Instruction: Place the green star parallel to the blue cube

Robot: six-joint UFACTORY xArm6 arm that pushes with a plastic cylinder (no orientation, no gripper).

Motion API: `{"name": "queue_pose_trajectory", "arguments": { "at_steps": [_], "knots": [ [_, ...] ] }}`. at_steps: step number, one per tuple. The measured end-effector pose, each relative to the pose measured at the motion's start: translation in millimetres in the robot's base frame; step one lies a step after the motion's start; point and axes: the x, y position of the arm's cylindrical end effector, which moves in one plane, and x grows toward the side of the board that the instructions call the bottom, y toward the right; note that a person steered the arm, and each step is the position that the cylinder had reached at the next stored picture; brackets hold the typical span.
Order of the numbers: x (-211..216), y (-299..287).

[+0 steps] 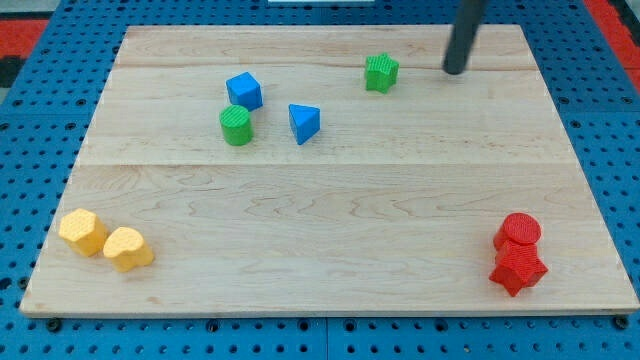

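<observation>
Jawless tip (pixel 455 70) right of ridged, seemingly upright green star (pixel 381 73).

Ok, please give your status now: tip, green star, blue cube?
My tip right of green star, apart. Blue cube far left of it. Path between them clear.

Wooden board (pixel 330 200) carries green star (pixel 381 72); blue cube (pixel 244 90); six others.

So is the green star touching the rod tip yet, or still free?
Free. The green star sits apart from my tip, which stands to the view's right of it with bare board between.
</observation>
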Motion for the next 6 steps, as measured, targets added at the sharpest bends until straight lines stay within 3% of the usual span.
{"name": "queue_pose_trajectory", "arguments": {
  "at_steps": [2,3,4,5,6],
  "knots": [
    [26.5,-101.6],
    [40.6,-48.9],
    [147.2,-9.5],
    [257.0,-39.7],
    [334.6,-115.9]
  ]
}}
